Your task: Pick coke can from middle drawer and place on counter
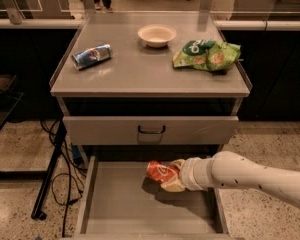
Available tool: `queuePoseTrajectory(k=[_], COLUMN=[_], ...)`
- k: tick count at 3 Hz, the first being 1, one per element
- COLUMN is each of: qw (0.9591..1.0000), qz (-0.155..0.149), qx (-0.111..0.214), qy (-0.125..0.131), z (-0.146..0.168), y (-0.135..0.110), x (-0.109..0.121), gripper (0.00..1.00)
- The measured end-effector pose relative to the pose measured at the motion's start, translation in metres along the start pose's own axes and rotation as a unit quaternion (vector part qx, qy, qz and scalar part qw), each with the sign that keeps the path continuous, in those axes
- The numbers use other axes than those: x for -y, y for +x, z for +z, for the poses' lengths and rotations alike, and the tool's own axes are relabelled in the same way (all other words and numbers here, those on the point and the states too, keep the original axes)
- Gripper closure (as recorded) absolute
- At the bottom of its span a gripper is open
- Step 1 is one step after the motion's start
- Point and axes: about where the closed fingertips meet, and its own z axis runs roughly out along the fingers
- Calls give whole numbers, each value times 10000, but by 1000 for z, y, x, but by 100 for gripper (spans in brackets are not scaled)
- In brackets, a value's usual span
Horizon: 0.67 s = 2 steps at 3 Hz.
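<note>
The small, dented red-orange coke can (158, 171) with white script lettering is held over the wide, shallow grey metal middle drawer (125, 209), which is pulled open at the bottom of the cabinet. The can hangs tilted in the air near the drawer's back edge, right of centre, with a dark shadow on the bare floor just beneath it. The robot's cream-coloured two-finger gripper (170, 178) reaches in from the right on a thick white arm (250, 176) and touches the can's right end. Its pale fingers are closed around that end, pinching the can, so the can juts out to the left of the claw. Above, a grey drawer front (151, 130) with a dark loop handle is closed. On top is the flat matte grey metal counter (140, 76), which holds three things, well apart from one another: a blue-and-silver can (91, 56) lying on its side at the left, a shallow cream bowl (157, 35) at the back, and a crumpled green snack bag (206, 55) at the right. Black cables (60, 184) trail over the speckled floor (15, 204) left of the cabinet.
</note>
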Motion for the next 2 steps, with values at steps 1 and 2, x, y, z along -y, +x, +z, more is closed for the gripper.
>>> queuePoseTrajectory(k=[1, 2], qw=[9997, 9982], qz=[-103, -379], qx=[-165, -303], qy=[158, 342], z=[-12, -36], y=[-9, -37], x=[11, 30], gripper=[100, 100])
